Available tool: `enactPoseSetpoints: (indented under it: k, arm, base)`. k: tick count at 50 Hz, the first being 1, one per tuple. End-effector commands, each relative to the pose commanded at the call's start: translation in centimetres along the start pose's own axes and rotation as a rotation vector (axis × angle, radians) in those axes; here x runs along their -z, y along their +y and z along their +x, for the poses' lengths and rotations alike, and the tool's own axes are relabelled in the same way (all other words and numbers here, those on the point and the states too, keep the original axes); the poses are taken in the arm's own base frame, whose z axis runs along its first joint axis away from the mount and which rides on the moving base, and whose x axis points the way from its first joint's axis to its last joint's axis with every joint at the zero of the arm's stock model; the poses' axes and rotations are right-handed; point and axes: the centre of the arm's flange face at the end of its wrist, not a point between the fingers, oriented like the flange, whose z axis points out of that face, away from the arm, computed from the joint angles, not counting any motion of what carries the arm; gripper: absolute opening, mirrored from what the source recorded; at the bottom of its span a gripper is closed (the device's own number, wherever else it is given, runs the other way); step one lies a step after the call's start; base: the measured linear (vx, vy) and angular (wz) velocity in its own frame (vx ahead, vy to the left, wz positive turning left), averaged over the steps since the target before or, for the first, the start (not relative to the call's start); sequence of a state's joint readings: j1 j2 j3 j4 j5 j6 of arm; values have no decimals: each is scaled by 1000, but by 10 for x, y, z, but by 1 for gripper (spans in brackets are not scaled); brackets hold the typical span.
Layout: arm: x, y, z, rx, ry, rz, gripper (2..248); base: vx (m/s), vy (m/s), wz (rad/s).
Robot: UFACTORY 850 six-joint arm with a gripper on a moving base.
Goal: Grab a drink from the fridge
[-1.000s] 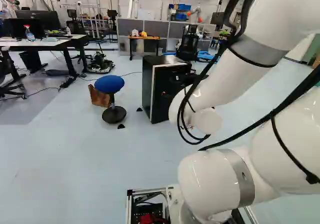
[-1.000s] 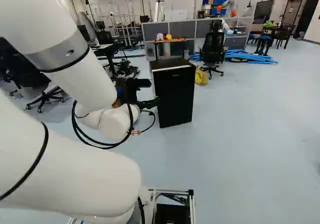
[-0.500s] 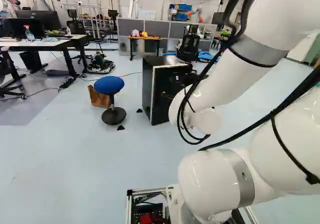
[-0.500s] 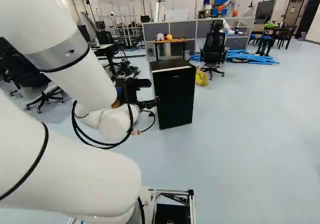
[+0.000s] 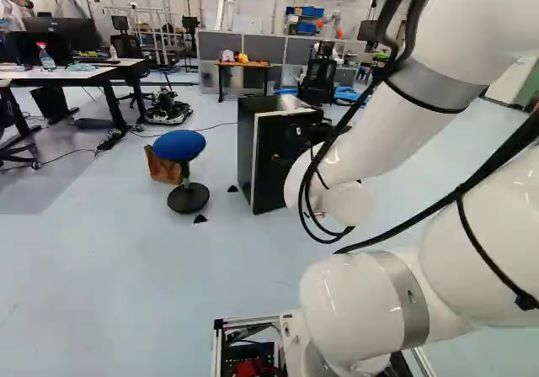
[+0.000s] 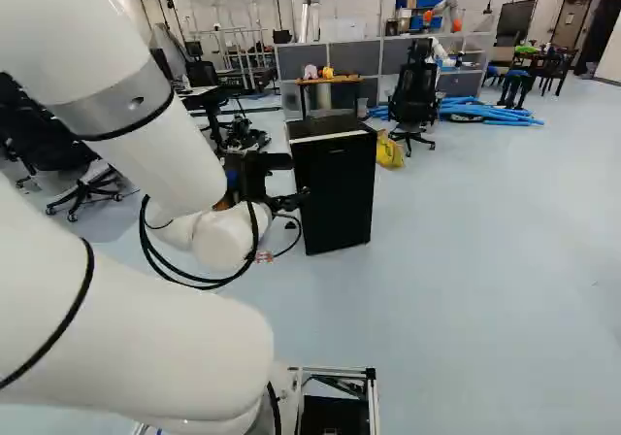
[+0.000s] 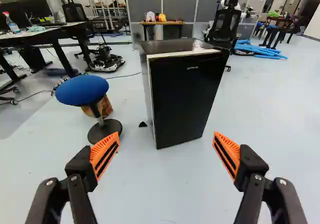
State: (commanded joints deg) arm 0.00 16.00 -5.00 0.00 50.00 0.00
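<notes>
My gripper shows dark beside the black fridge in the right base view. Seen from the wrist, the gripper is open, its two orange-padded fingers spread wide with nothing between them. Ahead of them on the floor stands the fridge, its door shut and facing the arm at a slight angle. Bare floor shows between the fingertips and its foot. In the left base view the arm partly covers the fridge. No drink can be seen; the fridge's inside is hidden.
A blue stool stands beside the fridge, with a brown box behind it. A black office chair and a yellow bag are behind the fridge. Desks stand at the left of the left base view. Another robot is far back.
The base has moved a little forward: the fridge and stool appear slightly nearer and have shifted in the base views. The arm keeps its pose against its lowest joint.
</notes>
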Motion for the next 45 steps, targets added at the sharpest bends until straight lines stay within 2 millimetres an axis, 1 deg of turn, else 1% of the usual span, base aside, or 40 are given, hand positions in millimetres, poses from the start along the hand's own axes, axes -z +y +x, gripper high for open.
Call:
enactPoseSetpoints:
  k: [21, 45]
  arm:
    - [0, 0, 0, 0, 0, 0, 247]
    - [0, 0, 0, 0, 0, 0, 247]
  base:
    - [85, -63, 13]
    - [89, -51, 102]
